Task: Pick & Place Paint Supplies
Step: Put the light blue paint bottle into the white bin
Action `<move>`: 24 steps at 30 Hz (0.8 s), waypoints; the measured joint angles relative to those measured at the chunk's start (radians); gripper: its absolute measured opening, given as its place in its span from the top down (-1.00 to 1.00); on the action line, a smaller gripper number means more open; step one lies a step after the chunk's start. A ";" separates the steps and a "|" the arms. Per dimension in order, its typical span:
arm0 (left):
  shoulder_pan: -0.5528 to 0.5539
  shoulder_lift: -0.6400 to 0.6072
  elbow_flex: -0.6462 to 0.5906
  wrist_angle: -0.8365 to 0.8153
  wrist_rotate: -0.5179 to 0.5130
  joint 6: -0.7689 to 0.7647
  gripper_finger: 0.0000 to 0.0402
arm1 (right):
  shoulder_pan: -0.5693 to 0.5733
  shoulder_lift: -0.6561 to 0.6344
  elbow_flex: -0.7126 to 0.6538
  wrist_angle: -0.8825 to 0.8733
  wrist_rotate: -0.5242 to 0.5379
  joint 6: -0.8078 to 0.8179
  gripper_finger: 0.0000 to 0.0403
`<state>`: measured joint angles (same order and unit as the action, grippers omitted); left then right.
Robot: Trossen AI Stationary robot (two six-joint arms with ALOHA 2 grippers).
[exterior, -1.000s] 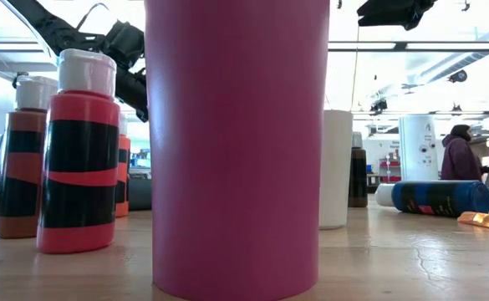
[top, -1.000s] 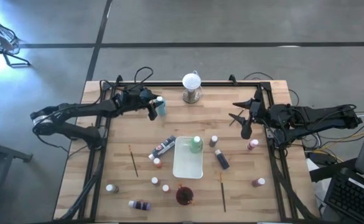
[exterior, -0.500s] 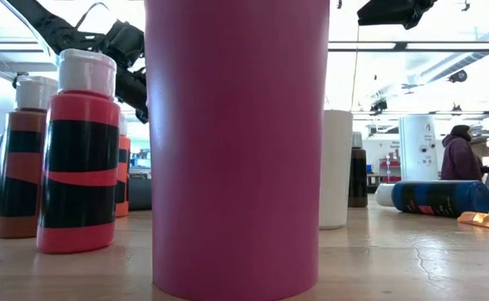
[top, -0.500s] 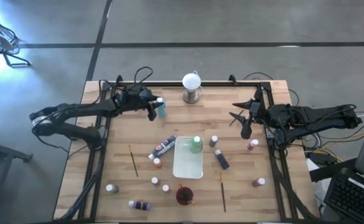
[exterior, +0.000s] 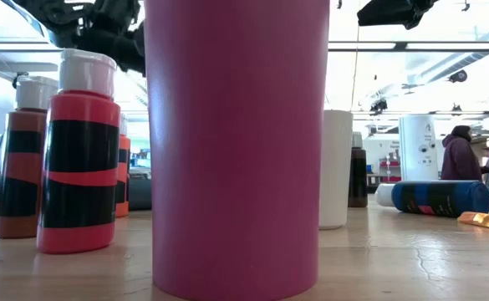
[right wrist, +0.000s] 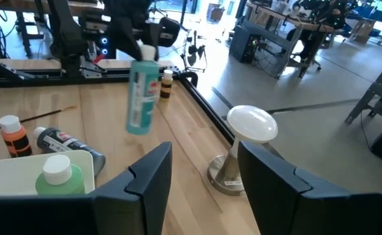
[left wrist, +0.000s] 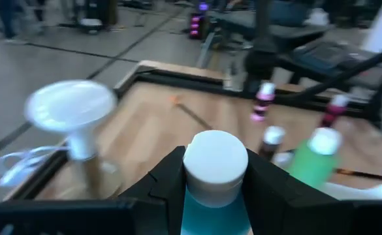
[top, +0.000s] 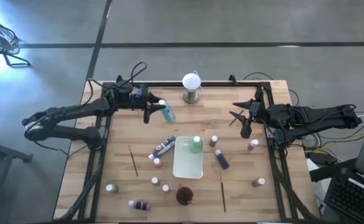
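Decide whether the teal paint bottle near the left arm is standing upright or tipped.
Tipped. The teal paint bottle hangs slanted in the left hand, off the table; the right wrist view shows it leaning too.

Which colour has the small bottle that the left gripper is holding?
Teal, with a white cap: the small teal paint bottle in the left gripper shows best in the right wrist view.

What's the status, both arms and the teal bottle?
Left gripper shut on teal bottle, lifted and tilted near the white-topped metal stand. Right gripper open, empty, waiting at table's right side. Green bottle in white tray.
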<state>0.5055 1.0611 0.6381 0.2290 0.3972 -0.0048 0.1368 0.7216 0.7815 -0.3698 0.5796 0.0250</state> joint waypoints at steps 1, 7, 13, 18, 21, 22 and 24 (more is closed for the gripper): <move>-0.013 0.000 0.009 -0.003 0.018 -0.002 0.40 | 0.000 0.000 0.000 0.000 0.000 0.000 0.16; -0.104 0.000 0.083 -0.021 0.042 0.011 0.40 | 0.000 0.000 0.000 0.002 0.000 0.000 0.16; -0.195 0.001 0.136 -0.049 0.070 0.029 0.40 | 0.000 0.000 0.000 0.002 0.000 -0.002 0.16; -0.247 0.001 0.166 -0.053 0.098 0.032 0.40 | 0.000 0.000 0.000 0.002 0.000 0.000 0.16; -0.273 0.001 0.177 -0.053 0.114 0.031 0.40 | 0.000 0.000 0.000 0.003 0.000 -0.002 0.16; -0.280 0.001 0.180 -0.053 0.115 0.031 0.40 | 0.000 0.000 0.000 0.003 0.000 -0.002 0.16; -0.289 0.001 0.184 -0.052 0.114 0.040 0.40 | 0.000 0.000 0.000 0.003 0.000 -0.002 0.16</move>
<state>0.2165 1.0618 0.8217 0.1769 0.5113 0.0348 0.1364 0.7216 0.7815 -0.3668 0.5797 0.0231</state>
